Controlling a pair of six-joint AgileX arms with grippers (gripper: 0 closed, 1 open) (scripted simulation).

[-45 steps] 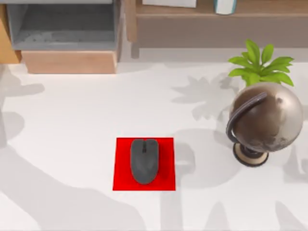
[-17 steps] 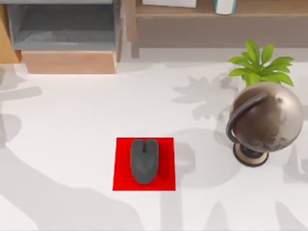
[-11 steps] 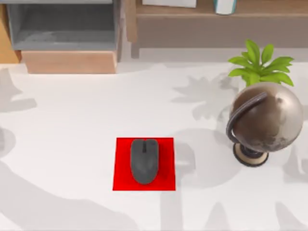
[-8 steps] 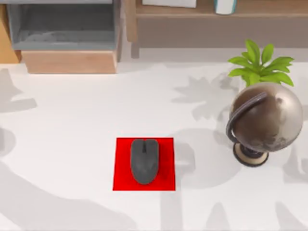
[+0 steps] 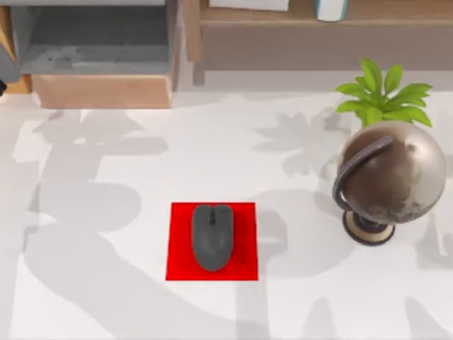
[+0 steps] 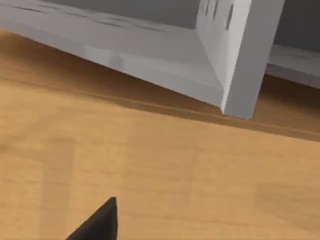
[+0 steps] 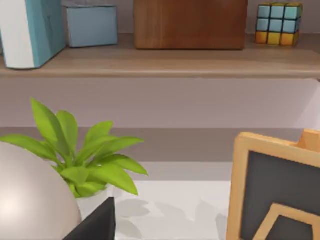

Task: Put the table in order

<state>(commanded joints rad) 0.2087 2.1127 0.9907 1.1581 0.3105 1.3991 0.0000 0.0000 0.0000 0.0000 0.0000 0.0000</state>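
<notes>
The white table [image 5: 120, 177] carries a red square mat [image 5: 244, 241] near the middle front, and a dark grey mouse [image 5: 211, 236] lies on it. At the back left stands the light-wood shelf unit [image 5: 102, 91] with its grey drawer [image 5: 92, 39] pulled open. A dark bit of my left arm [image 5: 3, 71] shows at the left edge beside that drawer. In the left wrist view a black part of my left gripper [image 6: 97, 224] hangs close over the wood [image 6: 175, 165], near the grey drawer's corner [image 6: 235, 85]. A black part of my right gripper [image 7: 95, 225] faces the plant [image 7: 85, 155].
A bronze globe [image 5: 389, 177] on a stand and a green plant [image 5: 379, 95] stand at the right. A long back shelf [image 7: 165, 62] holds books, a wooden box and a colour cube [image 7: 277, 22]. A wood-framed chalkboard [image 7: 275, 195] stands near my right gripper.
A large arm shadow has spread across the left half of the table, and a bit of my left arm has come in beside the drawer. Mouse, mat and globe have not moved.
</notes>
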